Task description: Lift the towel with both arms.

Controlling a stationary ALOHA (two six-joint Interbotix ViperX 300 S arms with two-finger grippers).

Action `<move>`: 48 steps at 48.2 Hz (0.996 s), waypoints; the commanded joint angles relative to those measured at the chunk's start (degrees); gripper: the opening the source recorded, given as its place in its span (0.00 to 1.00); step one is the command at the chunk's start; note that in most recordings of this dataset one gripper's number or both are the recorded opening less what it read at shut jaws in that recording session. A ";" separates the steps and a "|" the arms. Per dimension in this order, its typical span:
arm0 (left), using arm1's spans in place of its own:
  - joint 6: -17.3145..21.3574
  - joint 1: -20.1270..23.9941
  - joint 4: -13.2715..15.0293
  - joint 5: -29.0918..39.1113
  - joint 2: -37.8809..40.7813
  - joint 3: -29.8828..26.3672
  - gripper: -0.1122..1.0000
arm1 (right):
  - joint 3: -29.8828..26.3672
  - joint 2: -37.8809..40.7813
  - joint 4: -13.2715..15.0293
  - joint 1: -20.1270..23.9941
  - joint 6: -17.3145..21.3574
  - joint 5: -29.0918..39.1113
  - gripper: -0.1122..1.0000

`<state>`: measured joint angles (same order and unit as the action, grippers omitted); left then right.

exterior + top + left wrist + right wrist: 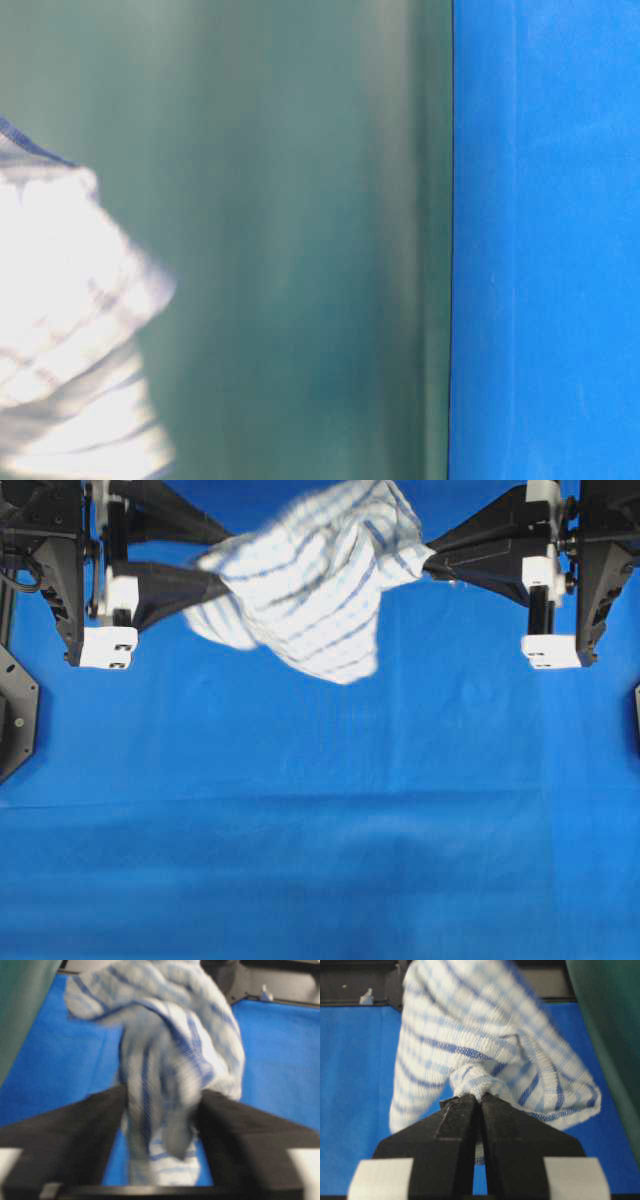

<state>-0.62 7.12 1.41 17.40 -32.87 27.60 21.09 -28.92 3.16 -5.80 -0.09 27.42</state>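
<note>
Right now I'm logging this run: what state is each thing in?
towel: bunched, off the table cloth, blurred.
left end effector: fingers apart, towel between them.
right end effector: fingers nearly together, pinching a towel fold.
table cloth: flat.

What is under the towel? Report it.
Below the lifted towel, only the blue table cloth shows in the wrist views. From overhead, the towel covers the patch right beneath it.

Left tool (205,580) and right tool (432,562), each with two long tapering matte black fingers, white rectangular blocks behind them, black angular arm housings
</note>
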 commanded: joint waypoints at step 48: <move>-0.35 -6.33 0.09 -20.65 15.12 10.11 0.92 | 16.44 0.26 -0.18 4.22 6.42 -2.90 0.69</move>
<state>-0.97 1.58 1.49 -0.44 -20.48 38.14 35.95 -28.65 3.08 -1.93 5.63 26.28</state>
